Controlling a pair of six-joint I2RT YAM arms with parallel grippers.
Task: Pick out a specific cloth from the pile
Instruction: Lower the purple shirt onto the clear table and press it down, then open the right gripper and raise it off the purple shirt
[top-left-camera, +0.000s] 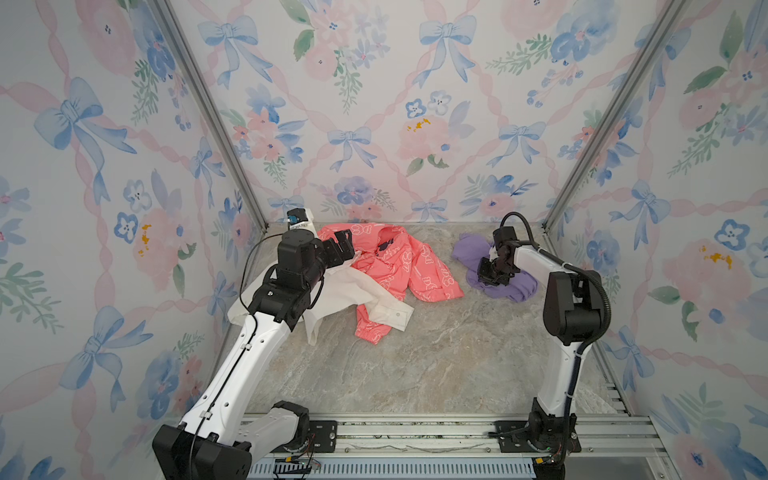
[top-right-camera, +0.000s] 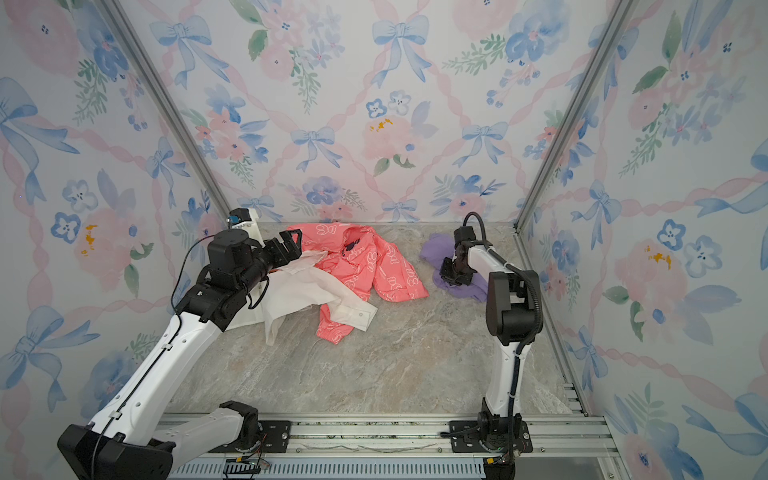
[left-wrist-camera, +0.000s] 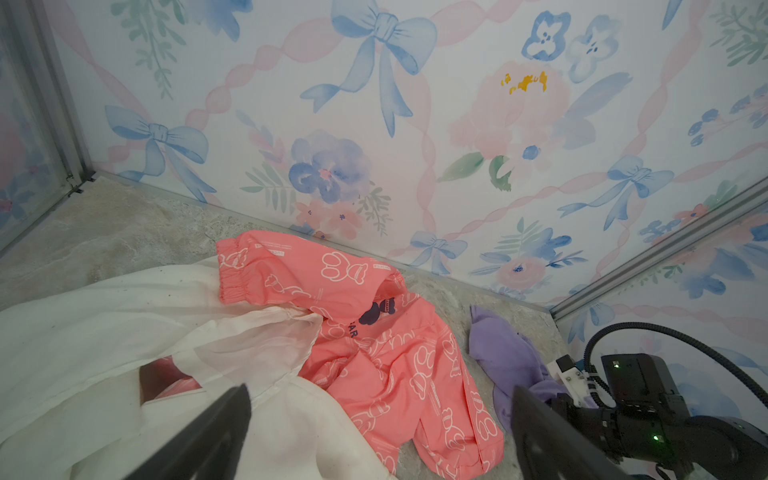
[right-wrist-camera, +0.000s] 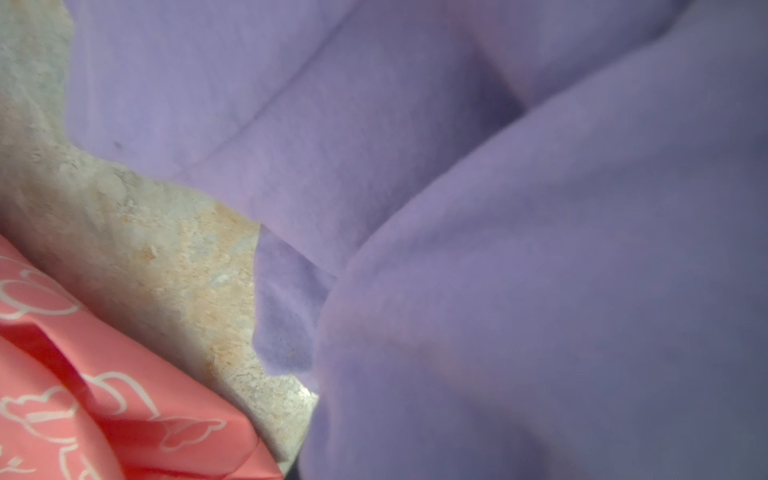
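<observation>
The cloth (top-left-camera: 469, 253) (top-right-camera: 432, 251), lavender-purple and crumpled, lies by itself on the table at the back right, apart from the pile. My right gripper (top-left-camera: 489, 279) (top-right-camera: 451, 276) points down into it. In the right wrist view the cloth (right-wrist-camera: 498, 208) fills most of the picture and hides the jaws. The pile is a coral-pink jacket (top-left-camera: 415, 266) (left-wrist-camera: 374, 374) with white bear outlines and a cream-white shirt (top-left-camera: 357, 299) (left-wrist-camera: 124, 324), overlapping at the back left. My left gripper (top-left-camera: 343, 245) (top-right-camera: 291, 245) (left-wrist-camera: 374, 449) hovers open over them, holding nothing.
The marble tabletop (top-left-camera: 436, 365) is walled in by floral panels with metal corner posts (top-left-camera: 216, 124). A metal rail (top-left-camera: 415, 432) carrying both arm bases runs along the front edge. A small white device (top-left-camera: 301, 220) is mounted on my left arm's wrist.
</observation>
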